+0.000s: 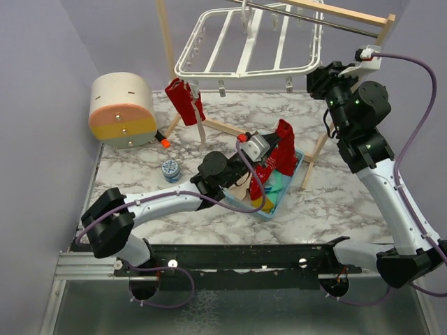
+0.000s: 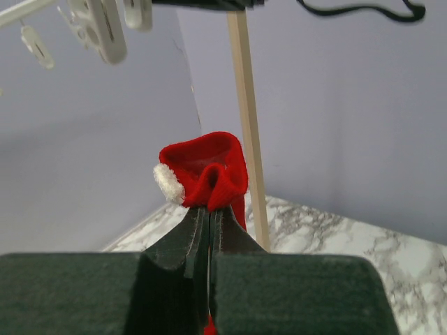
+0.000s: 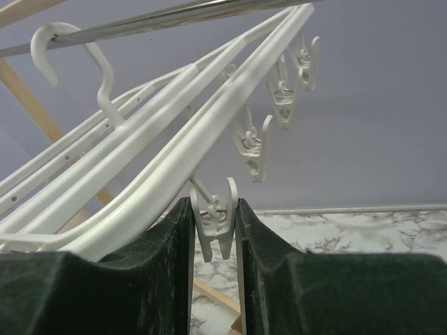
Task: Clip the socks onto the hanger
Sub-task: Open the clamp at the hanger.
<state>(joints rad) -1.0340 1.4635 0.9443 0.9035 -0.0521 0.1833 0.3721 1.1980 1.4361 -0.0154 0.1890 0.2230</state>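
The left pincer [image 2: 209,213] is closed on a red sock [image 2: 209,167]; the fabric is pinched between the two fingers, and the cuff with its white tuft stands up above the fingertips. In the top view this sock is held above the far end of a light-blue basket [image 1: 290,187], in which further socks [image 1: 269,197] of yellow, teal and beige are lying. The basket rests near the middle of the marbled surface [image 1: 335,202]. The right pincer [image 3: 213,209] is raised at the far right and is closed on a white clip [image 3: 215,234]: one finger is seen against each side of the clip. Whether the clip's own mouth is parted cannot be told. The clip hangs from the near right corner of the hanger [image 3: 209,118], and more clips are ranged along the same bar beyond it. The hanger is suspended by its hook [image 3: 66,38] from a metal rod [image 3: 209,10] carried on a wooden stand [image 2: 246,105] at the far side of the surface. Hung red socks [image 1: 183,98] are seen dangling at the near left corner of the hanger. A beige, orange and yellow drum [image 1: 122,110] lies at the far left, and a small jar [image 1: 170,169] stands between it and the left arm.
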